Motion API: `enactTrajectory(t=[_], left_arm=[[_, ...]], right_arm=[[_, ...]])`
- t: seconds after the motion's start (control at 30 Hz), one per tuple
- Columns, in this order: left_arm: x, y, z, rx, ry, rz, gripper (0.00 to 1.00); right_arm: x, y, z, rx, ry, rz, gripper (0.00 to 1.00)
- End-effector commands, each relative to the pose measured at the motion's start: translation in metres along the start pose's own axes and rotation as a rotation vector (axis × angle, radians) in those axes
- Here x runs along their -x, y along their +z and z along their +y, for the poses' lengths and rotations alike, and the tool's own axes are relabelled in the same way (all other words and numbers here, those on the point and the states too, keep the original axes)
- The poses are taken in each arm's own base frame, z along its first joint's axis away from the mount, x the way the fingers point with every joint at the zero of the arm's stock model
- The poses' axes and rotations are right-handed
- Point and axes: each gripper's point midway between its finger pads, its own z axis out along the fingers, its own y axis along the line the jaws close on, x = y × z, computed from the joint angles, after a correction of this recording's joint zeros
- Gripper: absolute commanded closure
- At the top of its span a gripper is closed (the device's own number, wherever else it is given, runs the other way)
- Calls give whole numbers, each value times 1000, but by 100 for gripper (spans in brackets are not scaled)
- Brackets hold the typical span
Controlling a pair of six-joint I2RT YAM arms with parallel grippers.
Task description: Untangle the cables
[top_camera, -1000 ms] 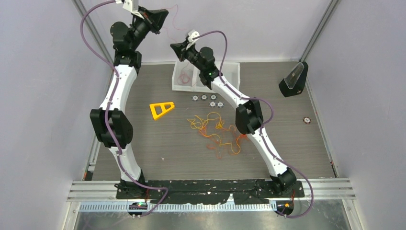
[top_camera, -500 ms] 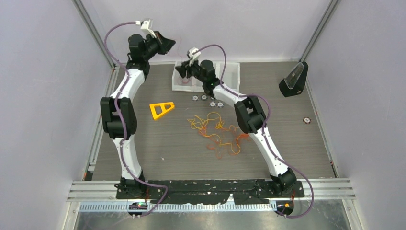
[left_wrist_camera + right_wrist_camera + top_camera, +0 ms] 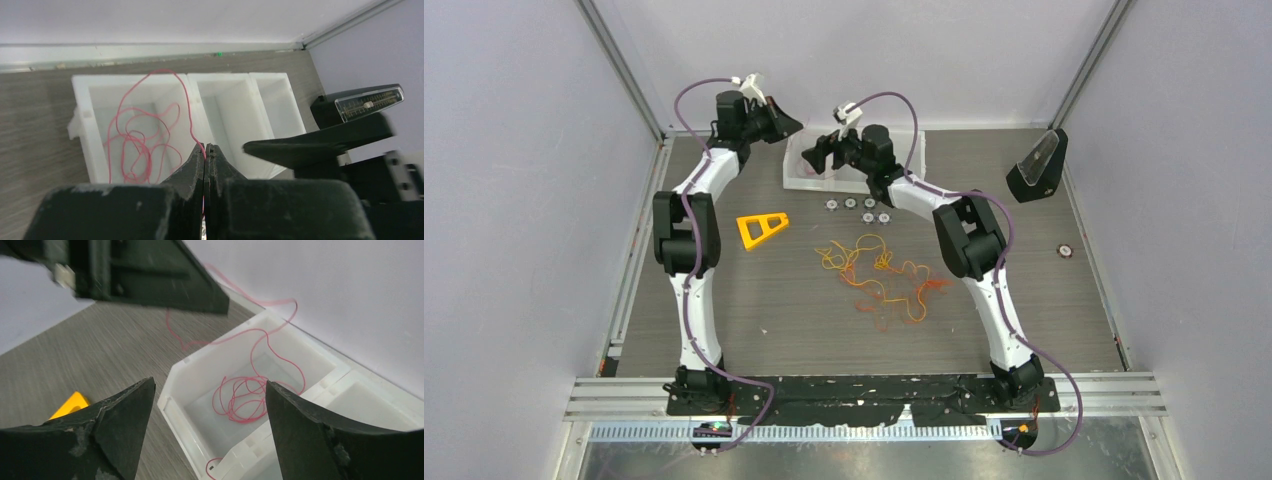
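Cables (image 3: 879,275) seem limp, light; grip loose ends. Left claw (image 3: 205,150) pinches red cable (image 3: 191,120); right claw (image 3: 210,384) gapes empty.

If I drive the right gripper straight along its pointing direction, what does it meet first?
Probably the left gripper or the red cable hanging from it: the right gripper points nearly level, over the white bin. Depth is unclear.

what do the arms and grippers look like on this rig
The left arm and right arm have white links joined by bulky black joints, with a thin purple hose running along each. The left gripper and right gripper have matte black wedge-shaped fingers tapering to narrow tips.
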Motion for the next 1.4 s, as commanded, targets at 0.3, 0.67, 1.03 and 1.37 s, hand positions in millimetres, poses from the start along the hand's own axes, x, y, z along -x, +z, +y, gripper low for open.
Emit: enactTrajectory(t=[0.3, 0.67, 1.03, 1.37], left_arm=[[-42, 26, 44, 295, -101, 57, 100], [-30, 35, 4, 173, -34, 63, 50], [50, 4, -93, -48, 216, -76, 25], [31, -18, -47, 181, 682, 166, 15]], right_arm=[[102, -61, 7, 30, 25, -52, 9], [100, -91, -5, -2, 30, 20, 9], [100, -111, 4, 24, 16, 32, 9], [98, -130, -9, -18, 18, 51, 9]])
